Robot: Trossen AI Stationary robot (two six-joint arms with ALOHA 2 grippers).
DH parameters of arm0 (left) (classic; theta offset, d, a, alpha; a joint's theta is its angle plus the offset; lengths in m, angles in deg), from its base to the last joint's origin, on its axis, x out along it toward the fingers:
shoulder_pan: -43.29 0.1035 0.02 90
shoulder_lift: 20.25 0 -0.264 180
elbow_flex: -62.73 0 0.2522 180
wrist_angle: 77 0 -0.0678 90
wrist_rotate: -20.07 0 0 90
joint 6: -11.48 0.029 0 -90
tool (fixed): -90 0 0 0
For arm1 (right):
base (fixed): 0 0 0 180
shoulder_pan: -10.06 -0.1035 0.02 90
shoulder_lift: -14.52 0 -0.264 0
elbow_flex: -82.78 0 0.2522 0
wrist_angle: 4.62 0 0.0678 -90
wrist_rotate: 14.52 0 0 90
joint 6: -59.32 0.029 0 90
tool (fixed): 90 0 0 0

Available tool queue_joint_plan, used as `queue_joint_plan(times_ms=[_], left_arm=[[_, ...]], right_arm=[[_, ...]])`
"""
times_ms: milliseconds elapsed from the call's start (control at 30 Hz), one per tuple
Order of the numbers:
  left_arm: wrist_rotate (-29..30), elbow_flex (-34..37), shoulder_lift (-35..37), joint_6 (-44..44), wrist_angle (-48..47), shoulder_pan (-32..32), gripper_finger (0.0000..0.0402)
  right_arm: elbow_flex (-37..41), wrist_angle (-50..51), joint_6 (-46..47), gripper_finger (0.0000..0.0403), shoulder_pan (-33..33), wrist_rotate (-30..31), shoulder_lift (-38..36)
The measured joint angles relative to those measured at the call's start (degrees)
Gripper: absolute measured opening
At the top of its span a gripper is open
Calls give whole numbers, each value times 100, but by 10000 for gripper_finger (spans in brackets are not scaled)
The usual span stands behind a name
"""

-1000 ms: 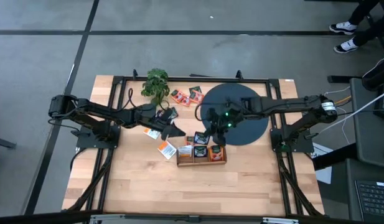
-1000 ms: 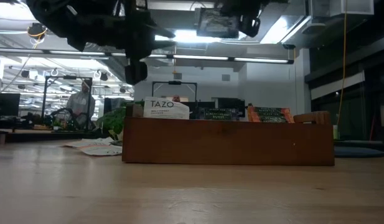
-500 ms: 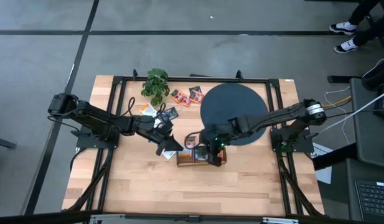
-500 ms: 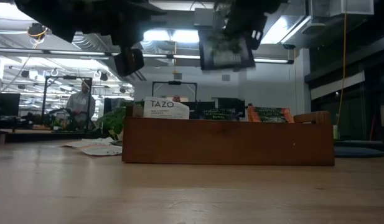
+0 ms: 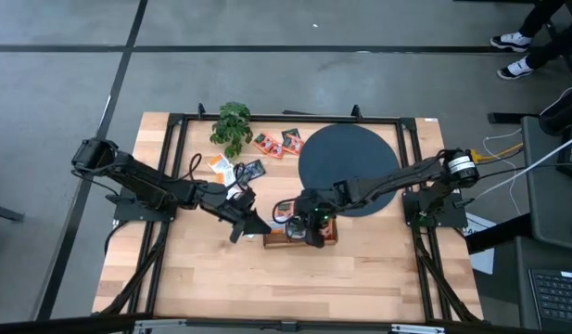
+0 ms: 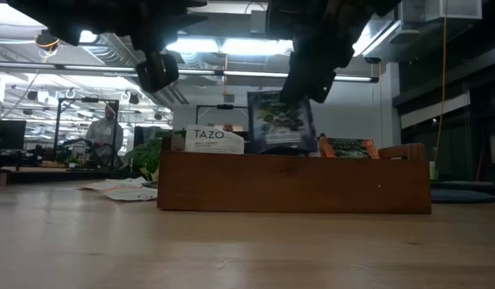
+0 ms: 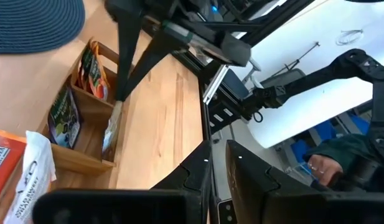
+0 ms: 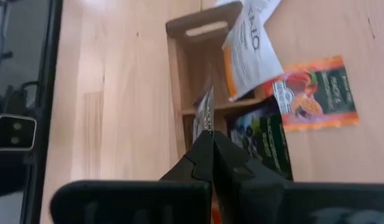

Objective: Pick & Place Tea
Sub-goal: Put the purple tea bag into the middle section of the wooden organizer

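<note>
My right gripper [image 6: 302, 87] is over the wooden box [image 6: 295, 183] and is shut on a dark tea packet [image 6: 281, 122]. The box [image 5: 299, 235] stands near the table's middle. It holds a white tea packet [image 6: 213, 139], a dark one [image 7: 64, 115] and an orange one [image 7: 92, 68]. My left gripper [image 5: 258, 225] hovers just left of the box; its fingers [image 7: 204, 163] show a narrow gap with nothing between them. More tea packets [image 5: 276, 144] lie flat at the far side. My right gripper pinches the dark packet's upper edge [image 6: 294, 98] between its two fingers, which slant down from above. The packet hangs upright below them; the right wrist view shows it edge-on [image 8: 206, 115]. Its lower edge reaches the level of the box's rim, over a compartment.
A black disc [image 5: 349, 165] lies right of the far packets, under the right arm. A small green plant [image 5: 232, 125] stands at the far left, with two loose packets [image 5: 222, 167] near it. Bare wood stretches to the near edge. A person [image 6: 108, 132] shows in the room beyond.
My right gripper has come down and toward the near edge, carrying the dark packet from above the disc's edge to just over the box; the packet has stayed upright. My left gripper has swung toward the near edge, ending beside the box's left end.
</note>
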Motion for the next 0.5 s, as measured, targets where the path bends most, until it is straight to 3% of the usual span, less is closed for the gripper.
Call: queue_joint_plan(times_ms=[100,500], left_arm=[[0,0,0,0,1,-13,43],[5,0,0,0,1,-11,43]], right_arm=[[200,-379,2,4,0,25,0],[252,46,-138,4,125,150,-2]])
